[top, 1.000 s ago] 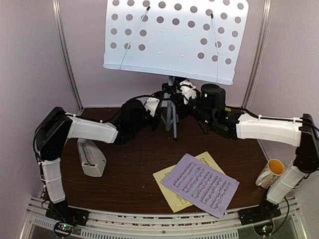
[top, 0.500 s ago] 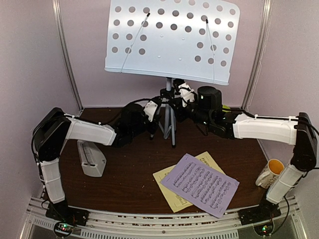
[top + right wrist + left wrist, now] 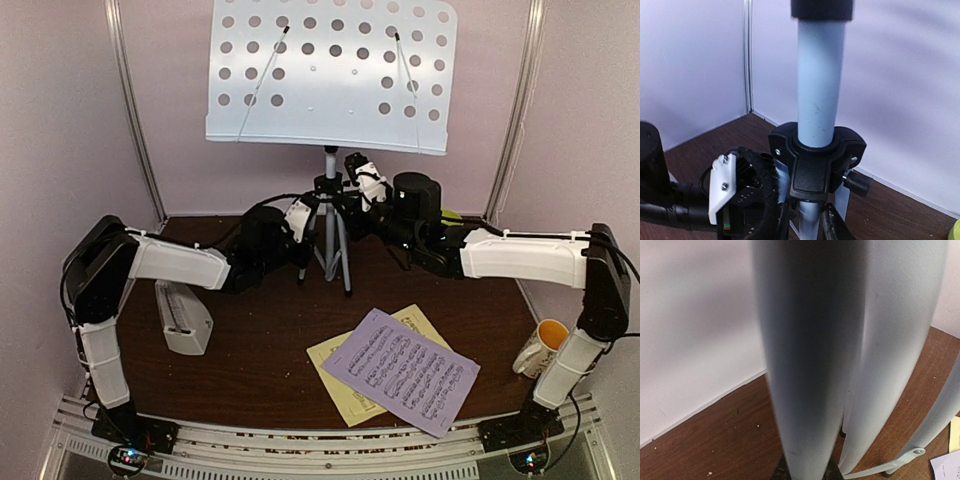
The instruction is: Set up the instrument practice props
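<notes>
The white perforated music-stand desk stands high at the back on its silver tripod. My left gripper is shut on a tripod leg, which fills the left wrist view. My right gripper reaches the pole from the right, just under the black collar. Its fingers stand slightly open either side of the pole. A lilac page lies over a pale yellow page at the front. The grey pyramid metronome stands at the left.
A mug with an orange inside stands by the right arm's base. A bit of a green bowl shows behind the right arm. Walls and corner posts close in the back and sides.
The stand has come up and shifted left, with the desk higher in view. Both grippers moved slightly left with it. The right jaws have loosened from the pole.
</notes>
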Controlling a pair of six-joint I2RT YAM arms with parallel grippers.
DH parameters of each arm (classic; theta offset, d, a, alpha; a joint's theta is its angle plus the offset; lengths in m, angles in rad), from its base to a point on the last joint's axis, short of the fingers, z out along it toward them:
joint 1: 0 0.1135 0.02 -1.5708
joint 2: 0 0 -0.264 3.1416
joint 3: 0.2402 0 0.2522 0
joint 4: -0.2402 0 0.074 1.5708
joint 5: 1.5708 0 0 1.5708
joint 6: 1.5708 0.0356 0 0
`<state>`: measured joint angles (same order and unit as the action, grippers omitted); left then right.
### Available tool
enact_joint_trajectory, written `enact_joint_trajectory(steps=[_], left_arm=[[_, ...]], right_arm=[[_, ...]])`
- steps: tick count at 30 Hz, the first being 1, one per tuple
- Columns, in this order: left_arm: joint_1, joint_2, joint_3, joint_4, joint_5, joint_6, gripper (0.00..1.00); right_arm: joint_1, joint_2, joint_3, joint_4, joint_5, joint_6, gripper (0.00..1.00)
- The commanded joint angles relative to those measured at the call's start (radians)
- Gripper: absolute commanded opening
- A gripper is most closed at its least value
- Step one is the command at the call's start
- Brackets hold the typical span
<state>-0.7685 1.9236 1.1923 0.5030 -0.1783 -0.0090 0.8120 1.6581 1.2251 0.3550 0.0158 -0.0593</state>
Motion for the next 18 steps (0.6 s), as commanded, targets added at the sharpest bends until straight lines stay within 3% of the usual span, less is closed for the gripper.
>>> enact_joint_trajectory(steps=[1,12,18], left_arm=[[0.064,-0.013,0.006,-0.080,-0.120,-0.044,0.00],[0.062,-0.002,0.017,-0.078,-0.118,-0.027,0.00],[0.062,-0.003,0.007,-0.072,-0.124,-0.020,0.00]], right_arm=[[0.013,-0.018,0.054,0.121,-0.028,0.003,0.27],[0.006,-0.030,-0.082,0.171,-0.027,0.033,0.56],[-0.018,0.020,-0.169,0.217,-0.029,0.113,0.64]])
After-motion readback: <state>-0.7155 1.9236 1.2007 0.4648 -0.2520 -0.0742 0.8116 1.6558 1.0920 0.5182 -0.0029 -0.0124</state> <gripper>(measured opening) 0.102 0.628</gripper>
